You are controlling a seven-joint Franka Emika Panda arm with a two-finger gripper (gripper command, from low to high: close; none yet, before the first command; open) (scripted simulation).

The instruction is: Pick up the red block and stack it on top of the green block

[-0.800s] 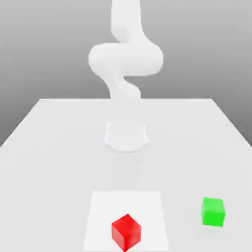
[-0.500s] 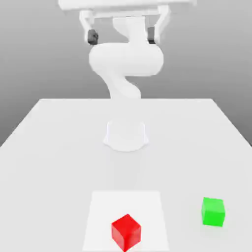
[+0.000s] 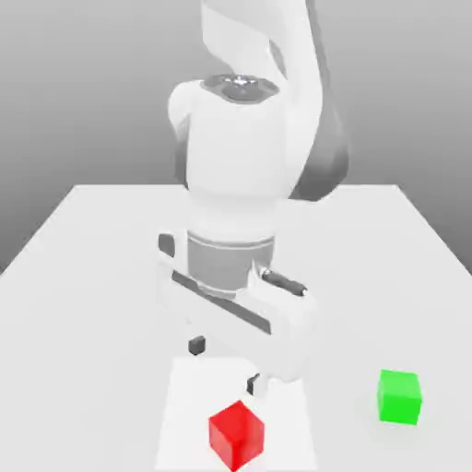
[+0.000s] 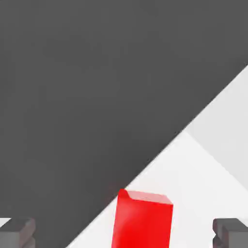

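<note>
Near the table's (image 3: 83, 277) front edge the red block (image 3: 236, 435) sits on a paler patch (image 3: 189, 406), just below and ahead of the gripper (image 3: 224, 365). Its fingers are spread wide, empty (straddling the block in the hand view). The green block (image 3: 399, 396) stands well apart toward the exterior view's right, with bare room between.

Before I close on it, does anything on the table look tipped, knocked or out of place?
Nothing stands out. The red block sits flat on the lighter square patch of the table, the green block sits flat to the exterior view's right, apart from it. The gripper is open above the red block, holding nothing.
</note>
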